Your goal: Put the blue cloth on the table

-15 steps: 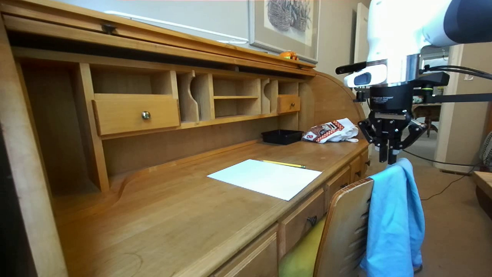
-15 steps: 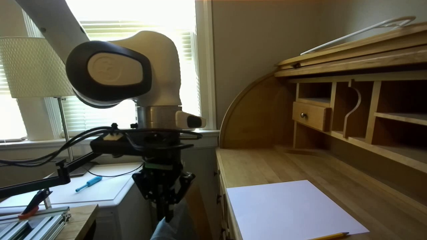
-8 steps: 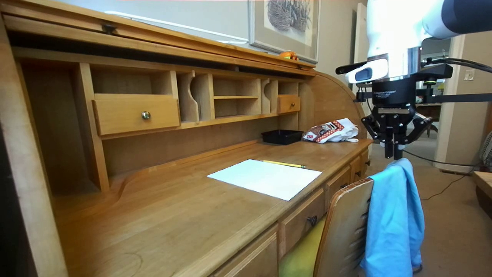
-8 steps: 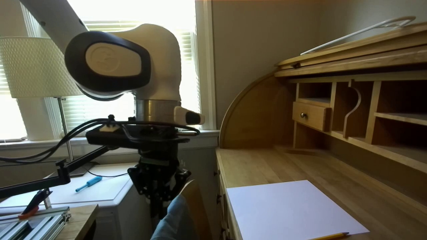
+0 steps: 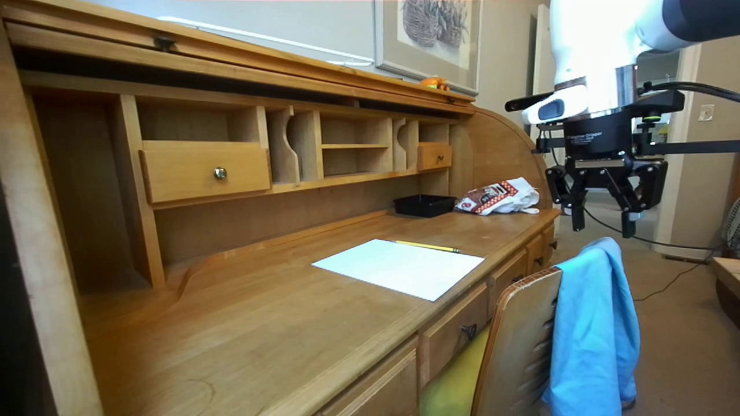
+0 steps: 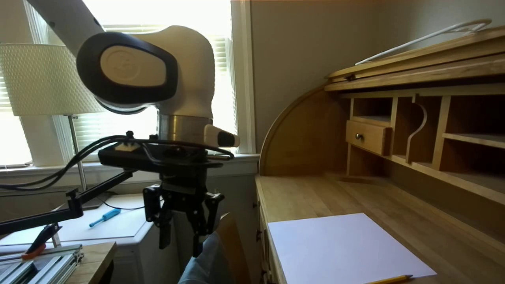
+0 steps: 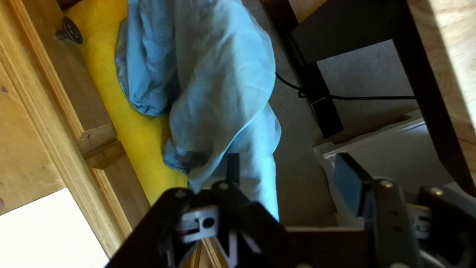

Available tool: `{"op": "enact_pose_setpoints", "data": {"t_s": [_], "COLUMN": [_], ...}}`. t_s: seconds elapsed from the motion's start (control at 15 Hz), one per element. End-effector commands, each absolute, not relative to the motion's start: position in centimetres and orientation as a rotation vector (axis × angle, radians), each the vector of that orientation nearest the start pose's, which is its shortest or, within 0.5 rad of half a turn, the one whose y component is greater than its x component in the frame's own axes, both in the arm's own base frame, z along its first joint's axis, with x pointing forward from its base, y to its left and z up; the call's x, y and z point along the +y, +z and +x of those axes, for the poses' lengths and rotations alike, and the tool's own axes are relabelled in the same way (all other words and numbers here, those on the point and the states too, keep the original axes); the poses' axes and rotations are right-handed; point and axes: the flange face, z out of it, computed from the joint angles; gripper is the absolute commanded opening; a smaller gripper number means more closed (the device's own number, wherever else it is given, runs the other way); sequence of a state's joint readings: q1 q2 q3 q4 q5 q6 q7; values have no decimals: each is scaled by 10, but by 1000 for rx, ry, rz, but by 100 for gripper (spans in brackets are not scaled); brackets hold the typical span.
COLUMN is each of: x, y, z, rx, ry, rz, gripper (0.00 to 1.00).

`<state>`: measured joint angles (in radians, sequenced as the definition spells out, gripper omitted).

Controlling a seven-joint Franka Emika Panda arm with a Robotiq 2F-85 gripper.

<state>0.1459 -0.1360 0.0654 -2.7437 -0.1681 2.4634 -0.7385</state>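
Observation:
The blue cloth [image 5: 595, 329] hangs rumpled over the backrest of a wooden chair; only its upper part [image 6: 205, 264] shows low in an exterior view. Just above its top fold, my gripper [image 5: 603, 225] points down with its fingers spread apart and nothing held between them. From the wrist, the gripper [image 7: 292, 178] has one finger over the cloth [image 7: 223, 82] and the other out past its edge, above the floor. The table [image 5: 260, 323], a light-brown wooden desk, stands beside the chair, and its front edge runs along the left of the wrist view.
On the desk lie white paper [image 5: 399, 268], a yellow pencil [image 5: 428, 247], a black tray [image 5: 424, 205] and a plastic bag [image 5: 500, 196]. The chair back [image 5: 514, 341] stands between gripper and desk front. A lamp [image 6: 43, 79] and white cabinet [image 6: 118, 225] are behind the arm.
My gripper's fingers have gone from close together to spread apart. The hand has risen slightly from the cloth's top, while the cloth has stayed on the chair.

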Motion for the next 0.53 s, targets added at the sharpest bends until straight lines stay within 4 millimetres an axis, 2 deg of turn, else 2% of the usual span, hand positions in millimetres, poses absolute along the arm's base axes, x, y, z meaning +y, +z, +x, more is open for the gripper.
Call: {"op": "enact_pose_setpoints", "data": {"t_s": [0.0, 0.13, 0.47], "x": [74, 70, 60], "y": [254, 255, 257], "z": [368, 366, 377], "rx": [-1673, -1660, -1575], "ry": [271, 279, 313], "rz": [-2657, -2614, -2548], "gripper": [98, 100, 100]}}
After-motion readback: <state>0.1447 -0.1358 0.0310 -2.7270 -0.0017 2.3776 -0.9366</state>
